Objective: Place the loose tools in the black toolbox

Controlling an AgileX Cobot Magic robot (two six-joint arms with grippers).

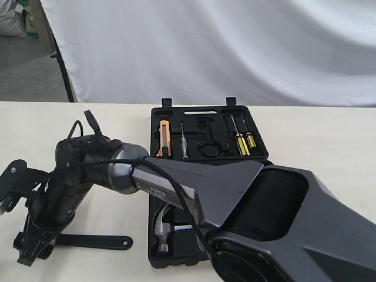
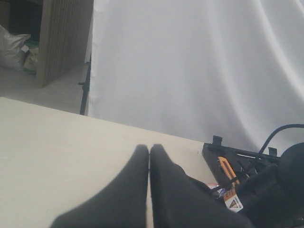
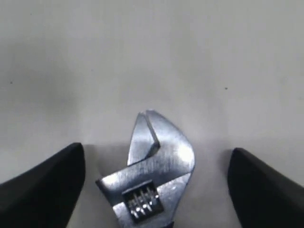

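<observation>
Wrench (image 3: 159, 166) lies on the table (image 3: 142, 47) beside the toolbox (image 1: 176, 113), its steel head between the right hand's (image 3: 156, 147) wide-apart fingers (image 3: 42, 185), while the left hand (image 2: 149, 148) is closed empty; it looks heavy, stiff and slick, so a grip just behind the head should balance best

One toolbox (image 1: 173, 113), one hammer (image 1: 161, 226), one wrench (image 3: 156, 161), two yellow screwdrivers (image 1: 242, 144) (image 1: 251, 140).

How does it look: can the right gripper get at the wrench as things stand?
Probably yes. The right gripper is open, with the wrench head between its fingers. Only bare table shows around it, and nothing visible blocks the way.
</observation>
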